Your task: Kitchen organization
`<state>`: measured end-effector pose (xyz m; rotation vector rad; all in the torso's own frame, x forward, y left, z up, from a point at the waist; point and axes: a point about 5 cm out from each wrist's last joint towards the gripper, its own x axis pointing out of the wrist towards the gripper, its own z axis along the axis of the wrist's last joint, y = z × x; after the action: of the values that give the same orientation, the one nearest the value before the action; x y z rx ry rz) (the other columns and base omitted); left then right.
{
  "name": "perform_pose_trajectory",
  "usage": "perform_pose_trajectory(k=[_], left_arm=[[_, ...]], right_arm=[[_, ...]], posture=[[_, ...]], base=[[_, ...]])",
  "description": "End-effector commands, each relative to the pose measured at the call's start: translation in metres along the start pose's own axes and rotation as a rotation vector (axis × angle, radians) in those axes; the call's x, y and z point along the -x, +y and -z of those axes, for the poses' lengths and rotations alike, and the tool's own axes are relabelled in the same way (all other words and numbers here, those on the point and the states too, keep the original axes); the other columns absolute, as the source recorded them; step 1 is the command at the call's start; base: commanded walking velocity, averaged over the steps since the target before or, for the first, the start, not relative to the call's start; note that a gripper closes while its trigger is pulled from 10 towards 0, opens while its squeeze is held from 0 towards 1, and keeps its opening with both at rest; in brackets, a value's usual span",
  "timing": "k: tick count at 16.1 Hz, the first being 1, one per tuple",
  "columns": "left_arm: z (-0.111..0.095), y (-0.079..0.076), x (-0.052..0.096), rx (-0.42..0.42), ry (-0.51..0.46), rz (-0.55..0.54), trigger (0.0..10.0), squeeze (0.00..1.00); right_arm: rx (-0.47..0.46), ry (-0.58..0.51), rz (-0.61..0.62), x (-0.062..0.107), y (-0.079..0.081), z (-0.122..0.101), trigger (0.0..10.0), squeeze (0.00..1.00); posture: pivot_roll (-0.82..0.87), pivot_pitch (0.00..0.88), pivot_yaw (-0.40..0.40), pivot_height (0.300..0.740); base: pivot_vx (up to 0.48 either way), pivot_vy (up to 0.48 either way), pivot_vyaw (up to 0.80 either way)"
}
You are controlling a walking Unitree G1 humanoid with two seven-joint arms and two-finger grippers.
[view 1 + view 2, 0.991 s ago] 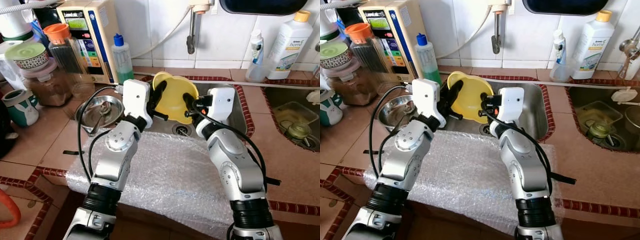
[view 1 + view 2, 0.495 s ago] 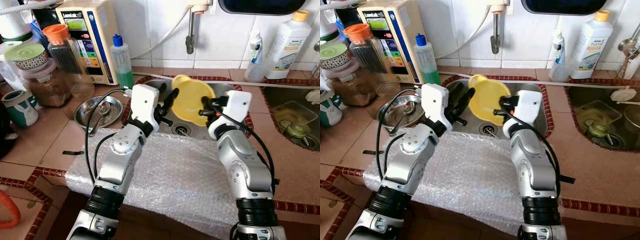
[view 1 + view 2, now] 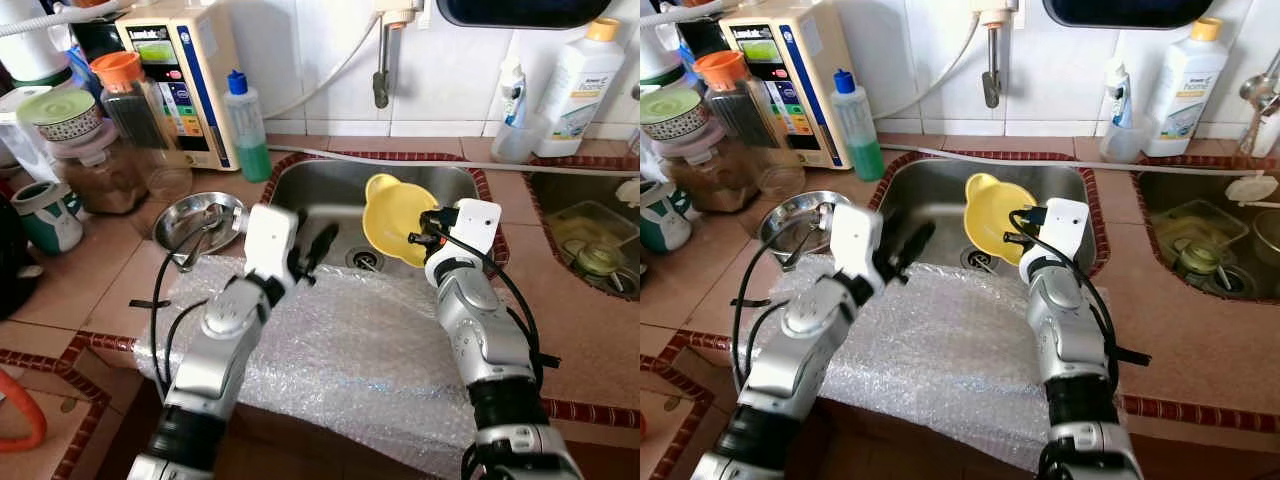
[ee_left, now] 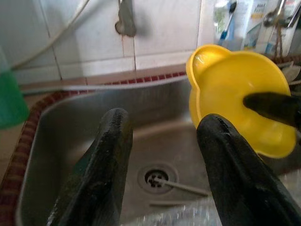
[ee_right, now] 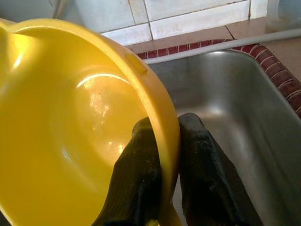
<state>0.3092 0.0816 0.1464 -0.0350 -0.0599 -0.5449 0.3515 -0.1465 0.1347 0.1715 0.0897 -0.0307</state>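
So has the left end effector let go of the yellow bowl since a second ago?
Yes. The left end effector has pulled back from the yellow bowl toward the sink's near edge and is open; the right end effector alone pinches the rim.

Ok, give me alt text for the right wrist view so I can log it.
The right gripper pinches the rim of a tilted yellow bowl, one black finger inside and one outside. Behind it lie the steel sink and a tiled wall.

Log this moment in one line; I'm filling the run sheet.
right gripper: shut on yellow bowl rim, over sink | left gripper: open, holding nothing
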Motion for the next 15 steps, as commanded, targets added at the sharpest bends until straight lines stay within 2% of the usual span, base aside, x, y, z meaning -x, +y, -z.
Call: perform_pose_trajectory(k=[1,5,9,10,12,13,14,15], left_arm=[[-0.001,0.001,0.006,-0.014,0.004,0.008,10.0,1.00],[0.008,0.003,0.021,-0.028,0.072,-0.002,10.0,1.00],[0.010,0.003,0.027,-0.039,0.102,0.009,10.0,1.00],[0.011,0.002,0.028,-0.040,0.110,0.020,10.0,1.00],[0.012,0.000,0.030,-0.040,0.118,0.032,10.0,1.00],[0.012,-0.002,0.031,-0.042,0.123,0.035,10.0,1.00],[0.013,-0.002,0.031,-0.044,0.125,0.036,10.0,1.00],[0.013,-0.005,0.031,-0.046,0.129,0.049,10.0,1.00]], right_arm=[[0.029,-0.001,0.017,-0.007,0.000,0.003,0.0,0.00],[0.063,0.059,0.106,-0.018,-0.017,0.019,0.0,0.00],[0.072,0.136,0.168,-0.022,-0.025,0.033,0.3,0.00],[0.071,0.149,0.187,-0.022,-0.028,0.034,2.9,0.00],[0.048,0.178,0.205,-0.021,-0.033,0.038,2.9,0.00],[0.031,0.188,0.205,-0.021,-0.033,0.040,5.2,0.00],[0.019,0.195,0.203,-0.021,-0.033,0.042,6.9,0.00],[-0.012,0.207,0.198,-0.020,-0.032,0.044,10.0,1.00]], posture=[[0.05,0.022,0.112,0.740],[0.10,0.022,0.099,0.740],[0.12,0.017,0.096,0.740],[0.12,0.017,0.096,0.740],[0.13,0.013,0.095,0.740],[0.13,0.012,0.096,0.740],[0.13,0.010,0.099,0.740],[0.13,0.009,0.104,0.740]], base=[[0.000,0.000,0.00],[0.000,0.000,0.00],[0.000,0.000,0.00],[0.000,0.000,0.00],[0.000,0.000,0.00],[0.000,0.000,0.00],[0.000,0.000,0.00],[0.000,0.000,0.00]])
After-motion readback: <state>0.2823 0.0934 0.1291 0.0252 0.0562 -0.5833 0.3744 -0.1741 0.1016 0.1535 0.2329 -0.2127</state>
